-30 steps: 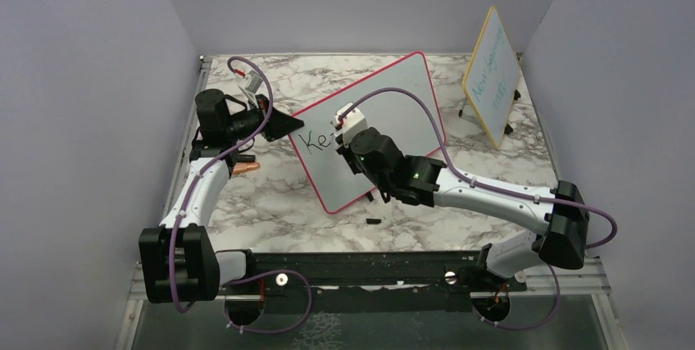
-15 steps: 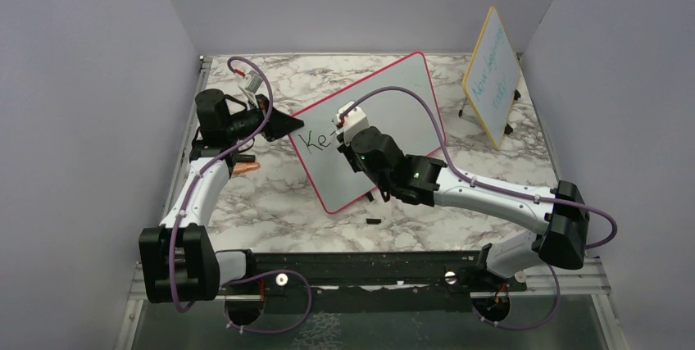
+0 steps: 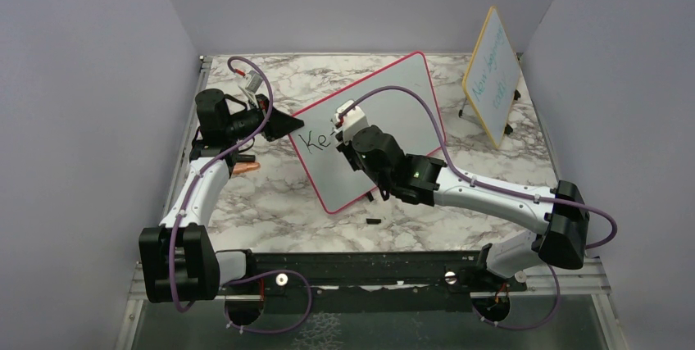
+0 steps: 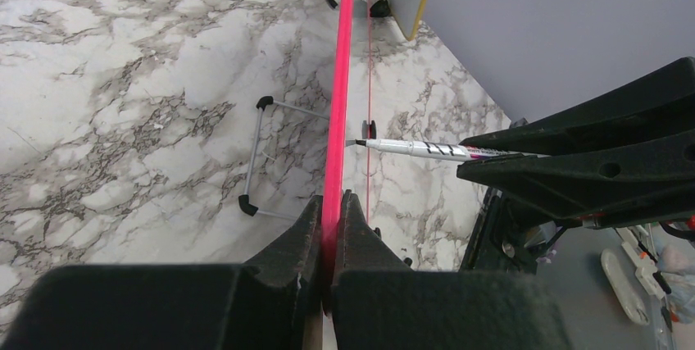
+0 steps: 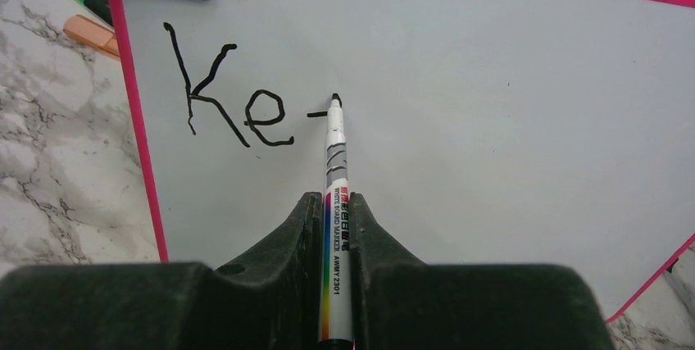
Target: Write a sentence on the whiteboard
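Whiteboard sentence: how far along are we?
Done: "Ke" of the sentence is on the whiteboard. In hand: right hand grips the marker, tip on the board ending a short dash after the "e"; left hand clamps the board's pink edge. Left: every later letter; the rest of the board is blank.
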Robot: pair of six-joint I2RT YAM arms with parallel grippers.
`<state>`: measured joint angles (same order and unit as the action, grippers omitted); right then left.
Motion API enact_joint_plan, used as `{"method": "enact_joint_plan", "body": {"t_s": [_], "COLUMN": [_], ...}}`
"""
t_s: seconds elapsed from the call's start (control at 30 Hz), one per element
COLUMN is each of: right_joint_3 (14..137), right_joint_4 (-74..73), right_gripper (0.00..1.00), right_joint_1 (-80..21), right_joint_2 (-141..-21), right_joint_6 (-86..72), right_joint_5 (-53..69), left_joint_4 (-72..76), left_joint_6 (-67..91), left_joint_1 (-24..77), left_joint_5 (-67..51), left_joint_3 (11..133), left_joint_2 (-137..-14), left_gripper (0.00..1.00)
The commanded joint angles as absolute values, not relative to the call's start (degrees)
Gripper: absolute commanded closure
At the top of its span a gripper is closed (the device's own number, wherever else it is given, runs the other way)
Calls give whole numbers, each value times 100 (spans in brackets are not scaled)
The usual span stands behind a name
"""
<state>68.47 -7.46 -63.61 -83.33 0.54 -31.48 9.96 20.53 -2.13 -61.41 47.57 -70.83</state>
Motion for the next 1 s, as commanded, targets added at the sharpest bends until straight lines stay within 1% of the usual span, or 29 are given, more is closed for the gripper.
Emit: {"method": "enact_joint_plan", "body": {"t_s": [0.0,0.53,0.97], "right_joint_3": [6908,6952,6795], "right_joint_4": [-440,-900,-1218], "right_gripper": [100,100,100], "right_joint_1": [-6311,-6306,-6310], "right_joint_2": [-8306,-8324,-8200], "right_joint_6": [149,167,70], "right_joint_5": [-2940,-2424,-2610], "left_joint_4": [694,687,668], "left_joint_6": [1626,1626,1617], "left_joint_1": [-124,-125,-127], "left_joint_5": [-6023,-6012,-5997], "left_joint_3": [4737,4738,4747], "left_joint_2": [-7231,-7221,-7219], "left_gripper": [100,100,100]}}
